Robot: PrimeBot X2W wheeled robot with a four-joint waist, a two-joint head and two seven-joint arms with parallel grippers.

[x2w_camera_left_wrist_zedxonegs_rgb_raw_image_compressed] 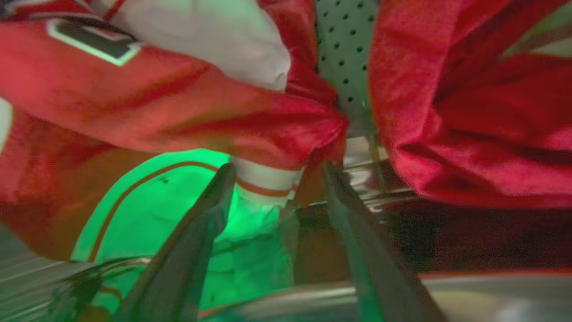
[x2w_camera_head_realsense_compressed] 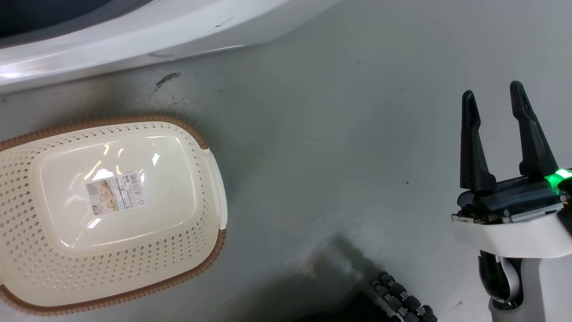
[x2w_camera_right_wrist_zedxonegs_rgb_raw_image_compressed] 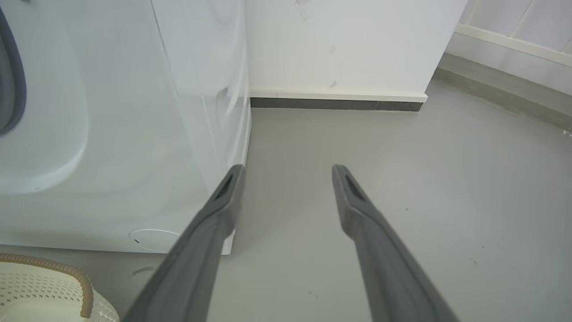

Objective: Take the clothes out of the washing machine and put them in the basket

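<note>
Left gripper [x2w_camera_left_wrist_zedxonegs_rgb_raw_image_compressed: 279,172] spread wide inside the drum [x2w_camera_left_wrist_zedxonegs_rgb_raw_image_compressed: 344,49], red clothes [x2w_camera_left_wrist_zedxonegs_rgb_raw_image_compressed: 178,116] dead ahead; white-trimmed cuff [x2w_camera_left_wrist_zedxonegs_rgb_raw_image_compressed: 266,183] sits between its tips, contact unclear in the blur. Left arm is the near one. Right gripper [x2w_camera_head_realsense_compressed: 491,91] spread too, idle above the floor [x2w_camera_head_realsense_compressed: 335,134], basket [x2w_camera_head_realsense_compressed: 214,179] well off to its left.

Red clothes [x2w_camera_left_wrist_zedxonegs_rgb_raw_image_compressed: 178,107] crowd the left gripper [x2w_camera_left_wrist_zedxonegs_rgb_raw_image_compressed: 279,169] from both sides inside the drum [x2w_camera_left_wrist_zedxonegs_rgb_raw_image_compressed: 344,53], leaving only a narrow gap straight ahead where the drum's dotted wall shows. The right gripper [x2w_camera_head_realsense_compressed: 492,91] has bare floor [x2w_camera_head_realsense_compressed: 313,156] around it, with the washer [x2w_camera_right_wrist_zedxonegs_rgb_raw_image_compressed: 134,134] to its left and a wall [x2w_camera_right_wrist_zedxonegs_rgb_raw_image_compressed: 335,44] ahead. The basket [x2w_camera_head_realsense_compressed: 214,179] lies well to its left, near the washer.
</note>
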